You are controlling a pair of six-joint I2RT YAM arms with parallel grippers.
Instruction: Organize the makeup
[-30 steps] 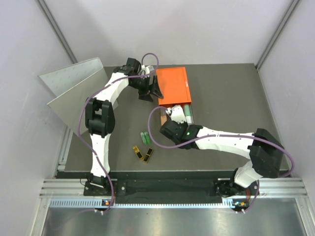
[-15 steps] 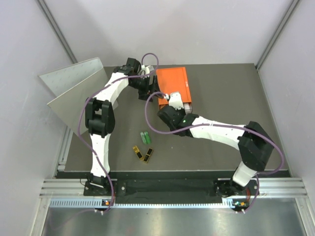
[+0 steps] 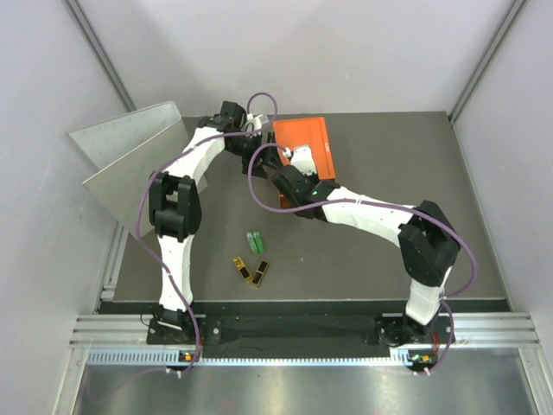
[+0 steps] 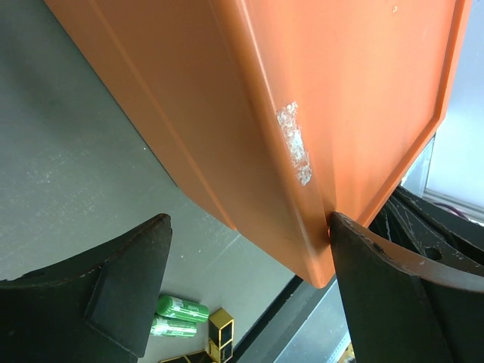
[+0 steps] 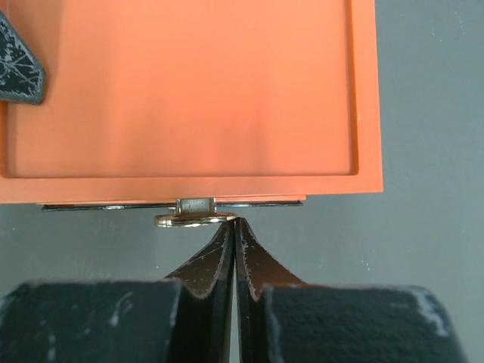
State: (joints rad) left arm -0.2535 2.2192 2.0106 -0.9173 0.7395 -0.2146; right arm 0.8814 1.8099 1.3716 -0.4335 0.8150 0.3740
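Two green tubes (image 3: 256, 241) lie side by side on the dark table, and two black-gold flat cases (image 3: 251, 271) lie just nearer; the left wrist view shows the tubes (image 4: 180, 316) and a case (image 4: 221, 333) too. My left gripper (image 3: 263, 161) stands open across the orange box's (image 3: 302, 143) near left corner, with one finger (image 4: 393, 295) touching the box (image 4: 302, 113) and the other clear of it. My right gripper (image 5: 234, 224) is shut with nothing in it, its tips against the metal ring pull (image 5: 195, 220) on the drawer front. The other makeup is out of view.
The orange box (image 5: 189, 91) sits at the back middle of the table (image 3: 389, 233). A grey perforated panel (image 3: 130, 160) leans at the back left. Grey walls close in both sides. The right arm (image 3: 371, 216) stretches diagonally across the table to the box.
My right gripper has travelled up toward the box, and the drawer that stood pulled out with makeup in it now sits pushed in. The left arm has stayed still.
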